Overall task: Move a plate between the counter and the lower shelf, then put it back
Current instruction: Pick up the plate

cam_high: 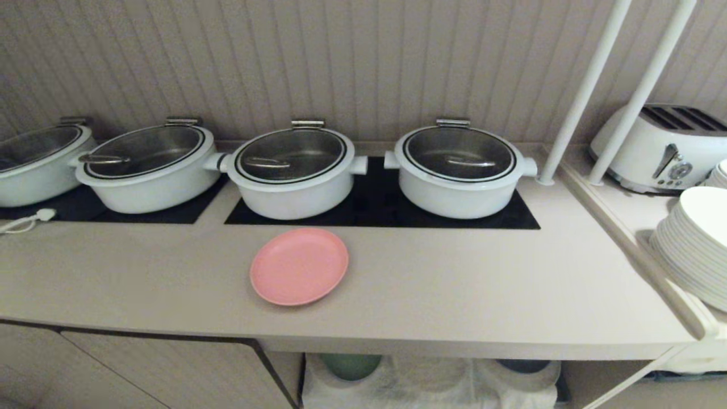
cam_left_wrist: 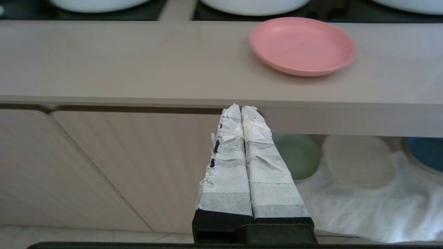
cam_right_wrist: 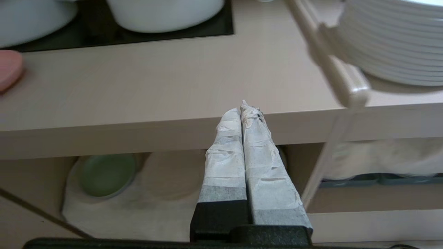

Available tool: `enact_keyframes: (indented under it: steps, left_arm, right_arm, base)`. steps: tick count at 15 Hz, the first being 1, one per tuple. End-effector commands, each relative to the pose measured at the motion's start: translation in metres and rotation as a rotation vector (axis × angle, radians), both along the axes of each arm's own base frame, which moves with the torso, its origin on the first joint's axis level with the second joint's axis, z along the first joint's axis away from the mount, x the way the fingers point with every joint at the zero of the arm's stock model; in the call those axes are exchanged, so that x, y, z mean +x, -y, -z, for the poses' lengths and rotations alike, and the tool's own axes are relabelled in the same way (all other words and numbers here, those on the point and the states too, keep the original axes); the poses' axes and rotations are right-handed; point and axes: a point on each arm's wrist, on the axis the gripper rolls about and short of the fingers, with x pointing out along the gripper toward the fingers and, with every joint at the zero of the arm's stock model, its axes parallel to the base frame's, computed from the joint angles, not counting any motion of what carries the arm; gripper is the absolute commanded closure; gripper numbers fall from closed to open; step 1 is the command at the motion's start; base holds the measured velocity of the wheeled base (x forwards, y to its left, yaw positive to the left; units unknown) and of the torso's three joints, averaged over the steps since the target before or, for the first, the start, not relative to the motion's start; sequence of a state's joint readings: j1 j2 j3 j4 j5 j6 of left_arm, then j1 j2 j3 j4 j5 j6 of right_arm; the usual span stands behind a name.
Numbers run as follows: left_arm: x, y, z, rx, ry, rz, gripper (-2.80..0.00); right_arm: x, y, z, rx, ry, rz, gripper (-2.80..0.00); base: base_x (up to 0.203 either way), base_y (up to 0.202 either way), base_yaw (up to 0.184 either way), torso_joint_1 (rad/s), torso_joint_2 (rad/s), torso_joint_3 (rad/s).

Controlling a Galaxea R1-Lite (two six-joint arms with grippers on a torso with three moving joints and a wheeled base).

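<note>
- The plate (cam_high: 299,266) lies flat on the surface (cam_high: 454,284), just in front of the black hob panel (cam_high: 380,213) and nearest the second white pot (cam_high: 293,170) from the right.
- Nothing touches the plate; neither arm shows in the head view.
- The left gripper (cam_left_wrist: 241,108) hangs in front of the surface's front edge, below and well apart from the plate, its taped jaws pressed together and empty.
- The right gripper (cam_right_wrist: 244,109) hangs likewise before the front edge, further right, jaws closed on nothing.
- In the lower shelf (cam_left_wrist: 363,193), a green plate (cam_left_wrist: 299,155), a pale plate (cam_left_wrist: 358,159) and a blue one (cam_left_wrist: 427,152) rest on the white cloth (cam_left_wrist: 363,207).
- A stack of white plates (cam_high: 696,250) stands at the right.
</note>
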State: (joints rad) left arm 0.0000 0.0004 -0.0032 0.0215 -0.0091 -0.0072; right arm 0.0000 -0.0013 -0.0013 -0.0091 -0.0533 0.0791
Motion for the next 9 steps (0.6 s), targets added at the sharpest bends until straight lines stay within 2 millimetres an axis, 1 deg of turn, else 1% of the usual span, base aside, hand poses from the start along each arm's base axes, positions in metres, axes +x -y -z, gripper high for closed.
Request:
enact_keyframes:
  steps: [1,9]
  left_arm:
    - [0.0,0.0,0.0,0.0,0.0,0.0,0.0]
    - [0.0,0.0,0.0,0.001,0.0,0.0,0.0]
  right_arm:
    - [0.0001,0.0,-0.0001,0.001,-0.001,0.0,0.0]
    - [0.0001,0.0,-0.0001,0.001,-0.001,0.0,0.0]
  base:
    - [0.0,0.193,0.0,0.012,0.0,0.006]
    - [0.0,0.196,0.0,0.002,0.0,0.003]
